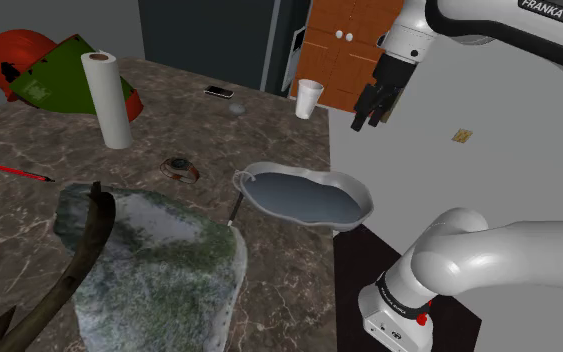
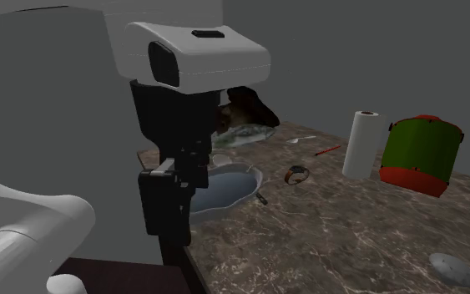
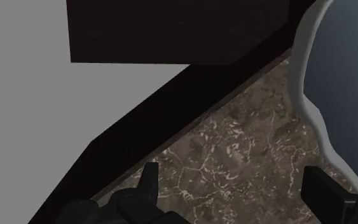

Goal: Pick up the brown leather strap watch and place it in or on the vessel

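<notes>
Two black fingers (image 3: 323,194) of my gripper (image 1: 366,118) stand apart, empty, above the edge of the marbled table (image 1: 189,130), just beside the grey vessel (image 1: 259,175). Past it lies the brown-strapped watch (image 1: 180,168). I'd cross above the vessel, descend straight and straddle the strap. Lettering on my arm (image 1: 509,25) reads FRANKA EMIK.

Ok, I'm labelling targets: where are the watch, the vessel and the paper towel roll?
watch (image 1: 180,168), shoulder view, its middle.
vessel (image 1: 309,200), shoulder view, bare inner floor.
paper towel roll (image 1: 109,105), shoulder view, its side.
</notes>
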### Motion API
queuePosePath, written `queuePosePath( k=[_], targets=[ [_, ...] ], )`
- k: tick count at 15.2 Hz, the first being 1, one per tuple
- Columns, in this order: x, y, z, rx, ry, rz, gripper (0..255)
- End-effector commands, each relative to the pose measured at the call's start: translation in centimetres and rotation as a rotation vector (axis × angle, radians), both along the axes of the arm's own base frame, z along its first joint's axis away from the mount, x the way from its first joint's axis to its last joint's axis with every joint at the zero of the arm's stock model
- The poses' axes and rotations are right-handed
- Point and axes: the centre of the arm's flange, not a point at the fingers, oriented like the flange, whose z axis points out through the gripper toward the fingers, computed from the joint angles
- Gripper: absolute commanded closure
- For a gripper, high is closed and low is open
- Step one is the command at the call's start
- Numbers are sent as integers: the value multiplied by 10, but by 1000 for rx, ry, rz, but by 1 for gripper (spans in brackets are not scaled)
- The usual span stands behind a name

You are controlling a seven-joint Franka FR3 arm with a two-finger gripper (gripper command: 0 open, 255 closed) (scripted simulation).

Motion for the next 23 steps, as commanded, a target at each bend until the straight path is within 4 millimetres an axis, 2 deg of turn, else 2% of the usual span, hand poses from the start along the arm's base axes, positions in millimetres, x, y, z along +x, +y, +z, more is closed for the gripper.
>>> queuePosePath(
  k=[1,23],
  targets=[
    [0,0,0,0,0,0,0],
    [142,257,-66,-80,-7,55,0]
  ],
)
